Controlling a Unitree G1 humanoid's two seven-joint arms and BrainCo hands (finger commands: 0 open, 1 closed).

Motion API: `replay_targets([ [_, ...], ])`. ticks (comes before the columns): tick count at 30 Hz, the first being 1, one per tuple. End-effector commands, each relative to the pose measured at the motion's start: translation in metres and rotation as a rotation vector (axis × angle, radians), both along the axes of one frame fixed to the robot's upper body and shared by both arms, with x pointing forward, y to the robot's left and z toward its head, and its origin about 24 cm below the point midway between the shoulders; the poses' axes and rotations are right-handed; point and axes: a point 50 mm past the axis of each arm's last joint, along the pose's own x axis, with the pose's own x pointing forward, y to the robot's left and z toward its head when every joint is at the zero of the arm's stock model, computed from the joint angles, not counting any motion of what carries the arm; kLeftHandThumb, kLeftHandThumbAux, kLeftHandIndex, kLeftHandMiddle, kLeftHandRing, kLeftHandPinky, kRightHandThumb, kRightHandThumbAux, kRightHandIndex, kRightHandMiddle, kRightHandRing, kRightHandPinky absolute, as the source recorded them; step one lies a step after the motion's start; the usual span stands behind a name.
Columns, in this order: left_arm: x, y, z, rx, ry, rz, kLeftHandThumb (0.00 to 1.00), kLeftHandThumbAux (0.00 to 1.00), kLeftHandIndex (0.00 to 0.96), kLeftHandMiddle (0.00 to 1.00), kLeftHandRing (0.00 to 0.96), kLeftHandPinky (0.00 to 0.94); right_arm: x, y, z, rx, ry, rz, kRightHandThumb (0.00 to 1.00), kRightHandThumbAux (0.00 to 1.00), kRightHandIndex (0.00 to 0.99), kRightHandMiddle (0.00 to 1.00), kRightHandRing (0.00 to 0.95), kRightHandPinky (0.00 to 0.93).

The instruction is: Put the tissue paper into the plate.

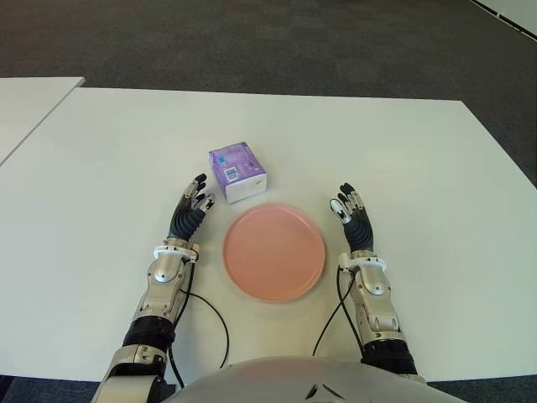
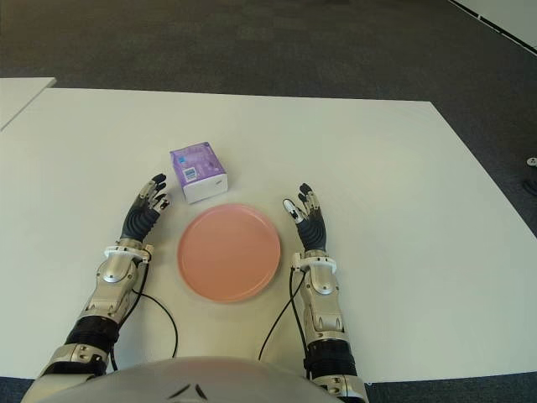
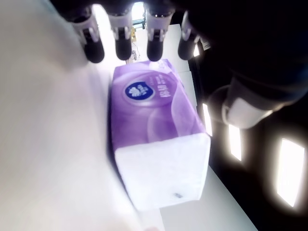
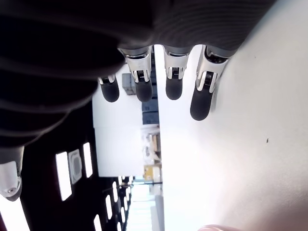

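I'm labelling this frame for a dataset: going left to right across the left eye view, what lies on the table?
left hand → tissue pack → pink plate → right hand, all on the white table. Both hands are open and hold nothing.

Both forearms reach forward from the robot's body, roughly parallel and well apart, each ending in a silver wrist and a dark, segmented hand. The left hand (image 1: 190, 211) is angled slightly inward with its fingers (image 3: 122, 45) extended and spread, holding nothing. The right hand (image 1: 353, 217) points straight ahead with its fingers (image 4: 172, 86) likewise straight and empty (thumb set off to the side).
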Motion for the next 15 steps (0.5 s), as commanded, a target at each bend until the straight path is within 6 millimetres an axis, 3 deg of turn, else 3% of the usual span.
replay_targets([
  [1,-0.0139,0.0020,-0.0208,0.005,0.112,0.025,0.178,0.516,0.000,0.000,0.000,0.010,-0.0166,-0.0013,-0.0274,0.011,0.152,-0.007,0.522,0.485,0.000,0.000,0.000,0.000],
  [15,-0.0094,0.0106,-0.0144,0.019,0.102,0.009,0.195,0.497,0.000,0.000,0.000,0.012,-0.0143,0.0006,-0.0280,0.011,0.156,-0.007,0.524,0.477,0.000,0.000,0.000,0.000],
])
